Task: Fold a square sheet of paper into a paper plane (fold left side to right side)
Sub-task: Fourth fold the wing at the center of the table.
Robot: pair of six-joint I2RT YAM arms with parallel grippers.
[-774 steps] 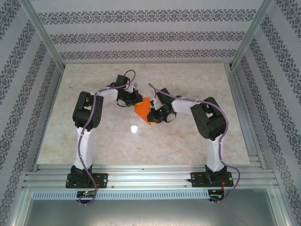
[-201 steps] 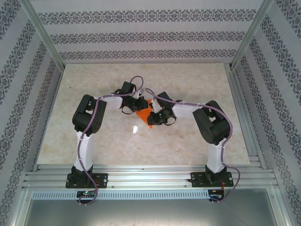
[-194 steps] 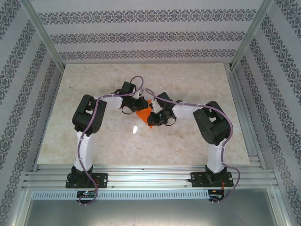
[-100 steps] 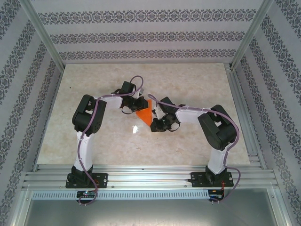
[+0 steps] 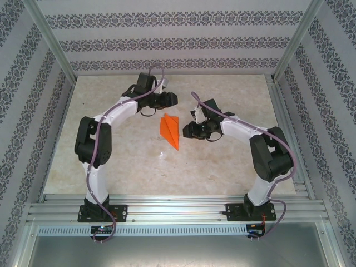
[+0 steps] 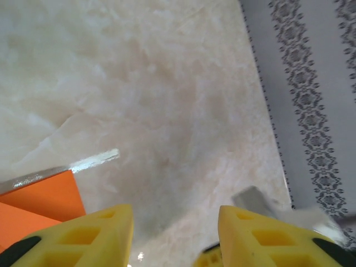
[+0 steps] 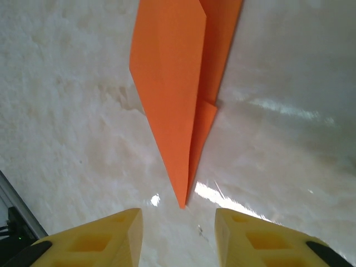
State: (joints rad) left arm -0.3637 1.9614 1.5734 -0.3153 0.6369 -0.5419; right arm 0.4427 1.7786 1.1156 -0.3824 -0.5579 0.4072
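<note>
Plane [image 5: 171, 131] lay flat on the table [image 5: 233, 94], roughly mid-table, betw. the two grippers and touching neither. Narrow dart shape w/ layered folds, tip toward the near edge in the top view. L gripper [image 5: 168, 99] sat near the plane's wide far end, apart from it. Its jaws stood partly apart w/ nothing betw. them, and its wrist cam showed bare table ahead w/ an orange corner at lower left. R gripper [image 5: 186, 130] was just beside the plane's right edge, jaws likewise partly apart and empty. In its wrist cam the tip pointed at the gap betw. the yellow fingers [image 7: 94, 242].
</note>
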